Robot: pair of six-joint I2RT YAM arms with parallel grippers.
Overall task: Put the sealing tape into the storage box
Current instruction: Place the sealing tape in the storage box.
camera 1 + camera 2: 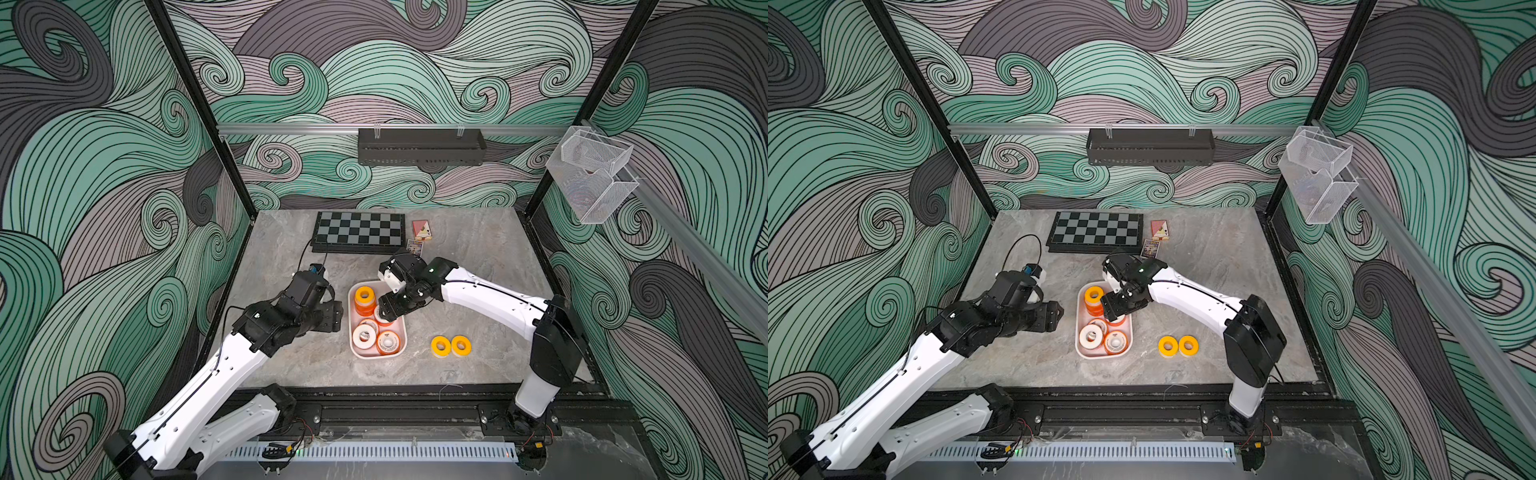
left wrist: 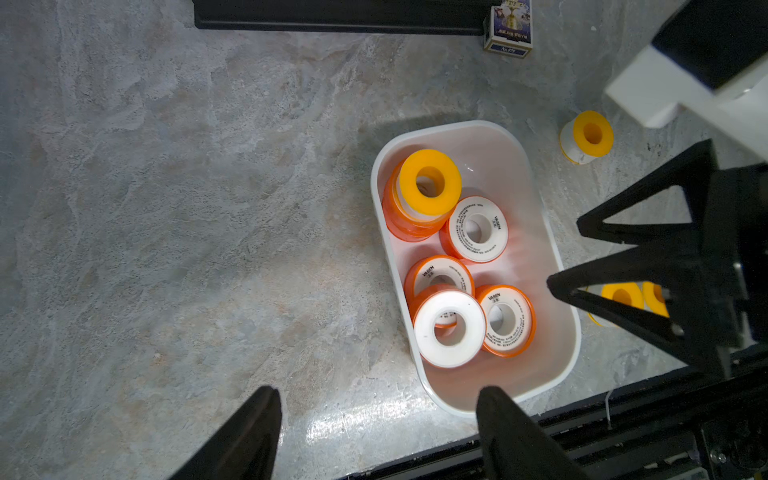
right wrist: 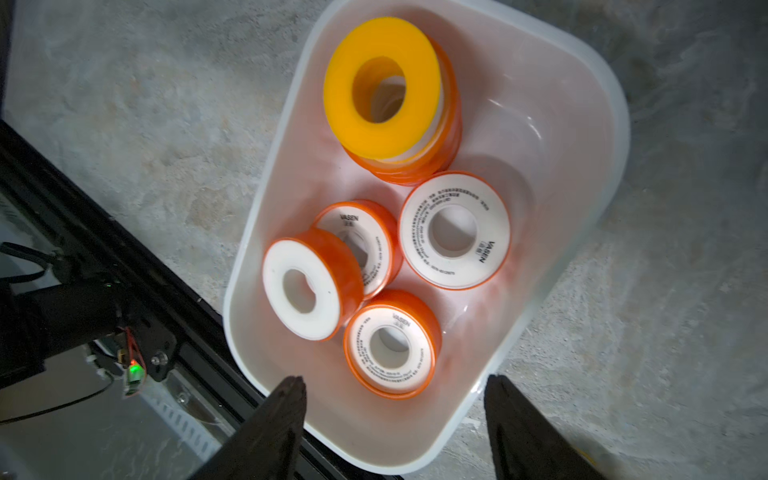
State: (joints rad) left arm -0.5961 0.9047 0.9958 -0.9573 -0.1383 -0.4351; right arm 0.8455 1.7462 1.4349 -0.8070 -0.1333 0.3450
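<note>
Our right gripper (image 3: 392, 380) hangs spread, empty, over the tray (image 3: 540, 104) of tape rolls (image 3: 453, 230) (left gripper (image 2: 378, 390) likewise, beside its rim); we see three yellow rolls (image 1: 441, 345) on open table (image 1: 478, 257).

Enclosure: swirling green-and-grey wave-patterned walls (image 1: 415, 62), grey marbled tabletop (image 1: 478, 257), black shelf (image 1: 421, 146) on an aluminium rail (image 1: 291, 128), clear mesh baskets (image 1: 592, 174).

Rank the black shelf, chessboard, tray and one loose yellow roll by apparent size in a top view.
1. shelf, the longest
2. chessboard and tray: about alike; the tray lies nearer the camera, so unranked
3. yellow roll, smallest
</note>
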